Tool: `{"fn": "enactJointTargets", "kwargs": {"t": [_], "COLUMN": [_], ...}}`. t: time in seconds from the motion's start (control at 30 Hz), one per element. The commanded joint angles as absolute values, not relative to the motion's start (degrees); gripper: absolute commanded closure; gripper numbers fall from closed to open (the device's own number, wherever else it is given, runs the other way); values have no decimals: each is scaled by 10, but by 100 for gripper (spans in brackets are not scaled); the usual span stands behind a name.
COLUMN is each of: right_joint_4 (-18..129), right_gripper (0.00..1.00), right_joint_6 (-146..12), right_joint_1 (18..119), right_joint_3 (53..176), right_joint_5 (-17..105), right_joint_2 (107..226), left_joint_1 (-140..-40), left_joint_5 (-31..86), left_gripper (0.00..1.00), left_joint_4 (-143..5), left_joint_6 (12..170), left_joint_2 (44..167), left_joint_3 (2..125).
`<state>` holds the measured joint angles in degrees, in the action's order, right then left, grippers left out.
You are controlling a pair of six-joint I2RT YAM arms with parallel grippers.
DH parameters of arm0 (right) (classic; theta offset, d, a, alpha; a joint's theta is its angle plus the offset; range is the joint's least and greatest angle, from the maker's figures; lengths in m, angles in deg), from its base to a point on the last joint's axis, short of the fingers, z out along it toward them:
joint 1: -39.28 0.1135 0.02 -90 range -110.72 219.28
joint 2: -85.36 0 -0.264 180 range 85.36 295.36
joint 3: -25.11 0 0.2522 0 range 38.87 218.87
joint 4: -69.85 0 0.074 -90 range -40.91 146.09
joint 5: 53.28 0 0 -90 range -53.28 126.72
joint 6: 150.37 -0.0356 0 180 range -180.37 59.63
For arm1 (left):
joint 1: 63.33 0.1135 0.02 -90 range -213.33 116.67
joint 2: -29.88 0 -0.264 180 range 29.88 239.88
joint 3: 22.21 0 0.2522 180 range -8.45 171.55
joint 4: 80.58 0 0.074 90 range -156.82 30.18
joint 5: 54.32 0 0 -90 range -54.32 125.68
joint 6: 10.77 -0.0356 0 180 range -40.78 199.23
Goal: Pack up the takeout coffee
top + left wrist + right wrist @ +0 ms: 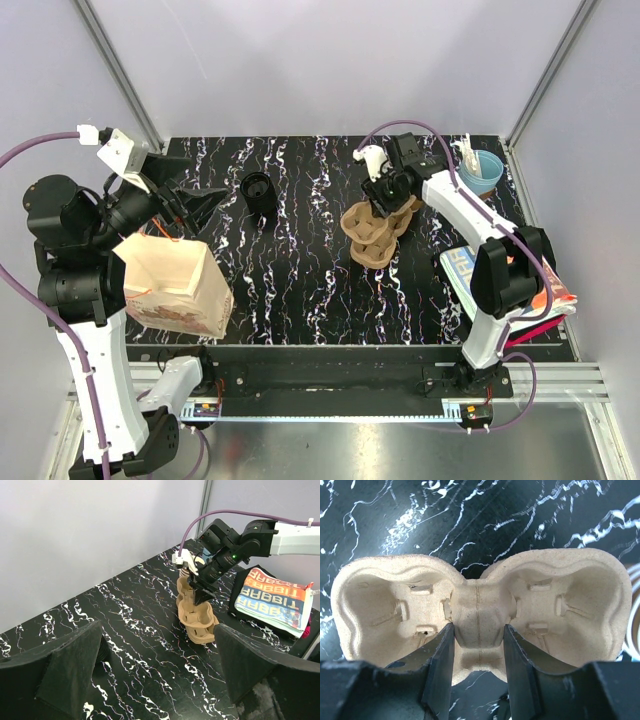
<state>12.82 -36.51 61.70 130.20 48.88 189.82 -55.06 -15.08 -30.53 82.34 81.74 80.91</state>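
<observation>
A tan pulp cup carrier (368,238) sits mid-table, also seen in the left wrist view (197,622) and filling the right wrist view (560,580). My right gripper (385,200) (478,630) is shut on the carrier's central ridge, one finger in each cup well. A round black lid piece (258,190) stands at the back left, partly hidden behind my left finger in the left wrist view (102,652). My left gripper (190,200) (160,680) is open and empty above the far left of the table. A tan cup with a black lid does not show.
A tan paper bag (175,285) stands open at the front left under my left arm. A light blue cup (487,172) is at the back right corner. A printed magazine (470,272) lies on the right edge. Pale cup rims (635,610) show beside the carrier.
</observation>
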Motion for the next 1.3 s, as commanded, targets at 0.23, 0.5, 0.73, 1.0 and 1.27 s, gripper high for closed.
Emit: {"fn": "enactJointTargets", "kwargs": {"t": [0.23,0.5,0.73,1.0,1.27], "right_joint_4": [152,186,171,114,51], "right_gripper": [65,62,38,24,18], "right_joint_6": [-446,-447,-445,-424,-372], "right_joint_1": [630,630,630,631,631], "right_joint_3": [1244,1207,1217,1269,1272], "right_joint_5": [390,394,401,437,516], "right_joint_2": [1841,1840,1816,1758,1672], "left_joint_1": [-546,-544,-545,-544,-544], "left_joint_5": [-169,-169,-166,-165,-196], "left_gripper": [1,1,1,1,1], "left_joint_4": [-333,-334,-336,-292,-139], "left_joint_6": [833,834,833,798,562], "left_joint_2": [817,817,817,829,844], "left_joint_3": [806,807,809,874,940]}}
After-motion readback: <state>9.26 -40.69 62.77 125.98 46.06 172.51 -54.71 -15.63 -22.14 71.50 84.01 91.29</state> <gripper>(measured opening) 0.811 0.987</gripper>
